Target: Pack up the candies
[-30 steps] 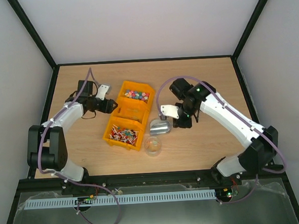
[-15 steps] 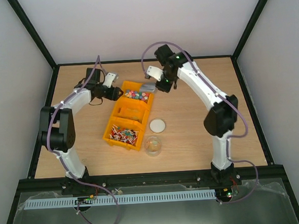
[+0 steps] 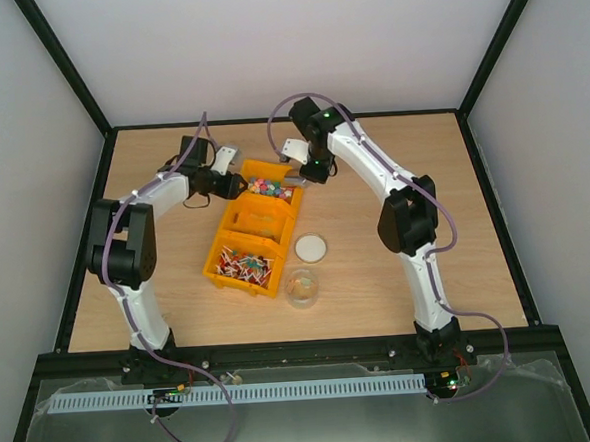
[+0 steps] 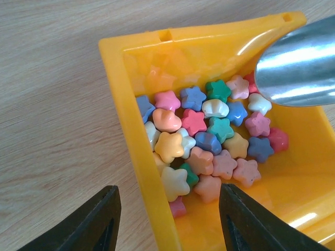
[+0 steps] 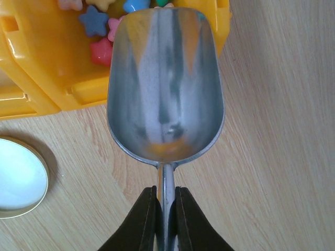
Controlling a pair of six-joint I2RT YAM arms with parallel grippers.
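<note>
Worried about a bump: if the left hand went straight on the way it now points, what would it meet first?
Most likely the side wall of the yellow bin, which runs between the open fingers of the left hand. The finger inside would then reach the candies. Depth is unclear.

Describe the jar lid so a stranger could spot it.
Find the yellow bin on the wooden table. Just right of it lies a flat round lid, white with a gold rim; the clear jar beside it stands taller.
</note>
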